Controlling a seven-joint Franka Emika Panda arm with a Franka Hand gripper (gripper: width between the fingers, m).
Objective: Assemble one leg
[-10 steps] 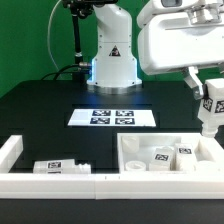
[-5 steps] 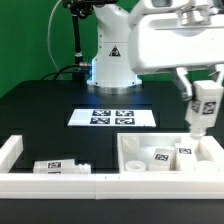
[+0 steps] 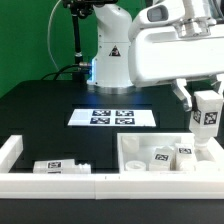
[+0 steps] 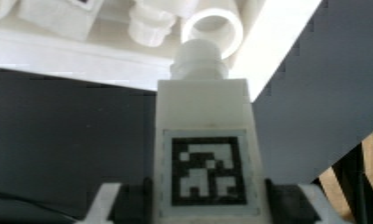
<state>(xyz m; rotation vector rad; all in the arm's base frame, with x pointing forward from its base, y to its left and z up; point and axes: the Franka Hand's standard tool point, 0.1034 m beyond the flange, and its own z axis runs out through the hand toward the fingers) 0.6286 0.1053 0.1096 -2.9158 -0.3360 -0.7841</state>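
Note:
My gripper is shut on a leg, a small white peg with a black-and-white tag, and holds it upright above the right end of the white tray-shaped part. In the wrist view the leg fills the middle, its tag facing the camera, its narrow tip pointing down at the tray's inside; my fingers clamp both its sides. Two more tagged pegs lie inside the tray. Another leg lies at the exterior view's lower left.
The marker board lies flat in the middle of the black table. A white rim piece runs along the left and front edge. The robot base stands behind.
The gripper with the leg has barely moved sideways over the tray's right end and now holds it upright, slightly lower than half a second ago.

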